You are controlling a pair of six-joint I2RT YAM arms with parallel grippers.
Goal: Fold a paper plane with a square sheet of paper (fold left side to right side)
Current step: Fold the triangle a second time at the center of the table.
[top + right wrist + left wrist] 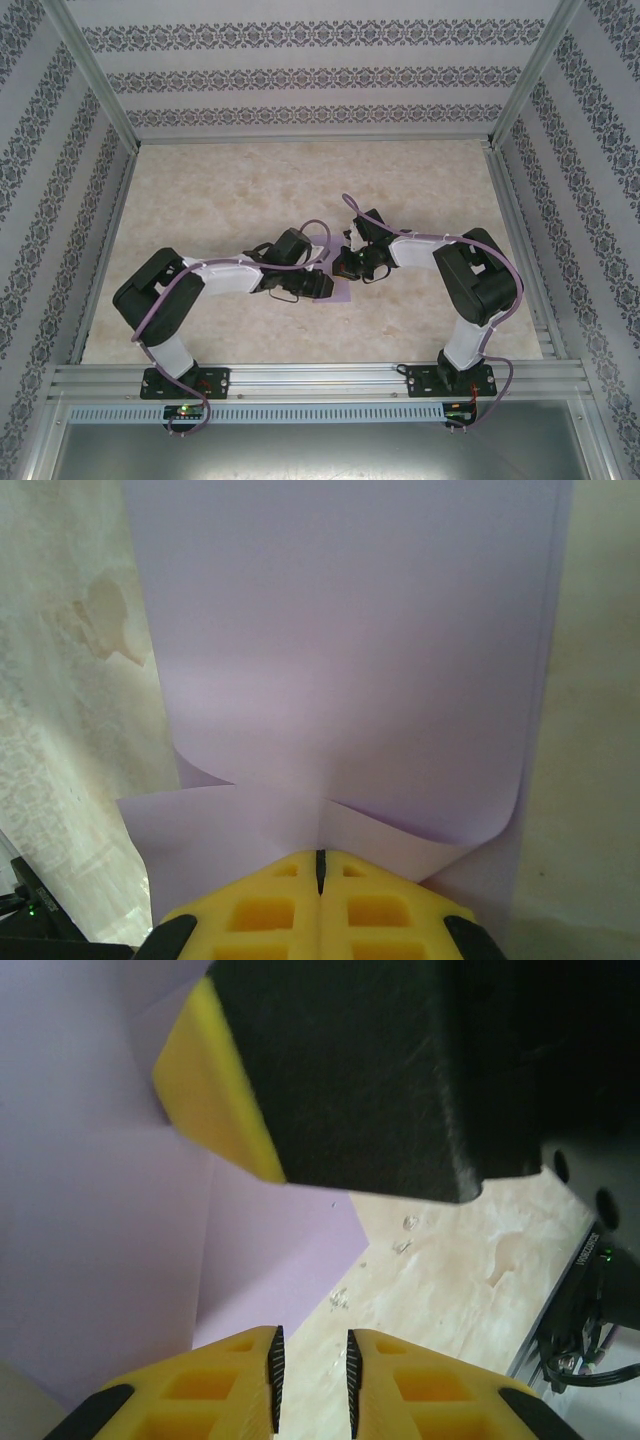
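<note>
The square sheet of paper [342, 291] is lilac and lies partly folded at the table's middle, mostly hidden under both grippers. In the right wrist view the paper [340, 650] stretches away as a broad panel, and its near edge curls up over two lower flaps that meet at a centre crease. My right gripper [320, 854] is shut, its tips resting on that crease. My left gripper [311, 1338] hovers at the paper's [100, 1250] edge with a narrow gap between its jaws; only bare table shows through the gap. The right gripper's yellow and black finger [215, 1100] hangs just ahead of it.
The beige marbled table [230, 190] is fenced by aluminium rails [520, 250] and patterned walls. Both arms [200, 280] bend inward and meet at the centre, with purple cables looping over them. A brown stain [105, 620] marks the table beside the paper.
</note>
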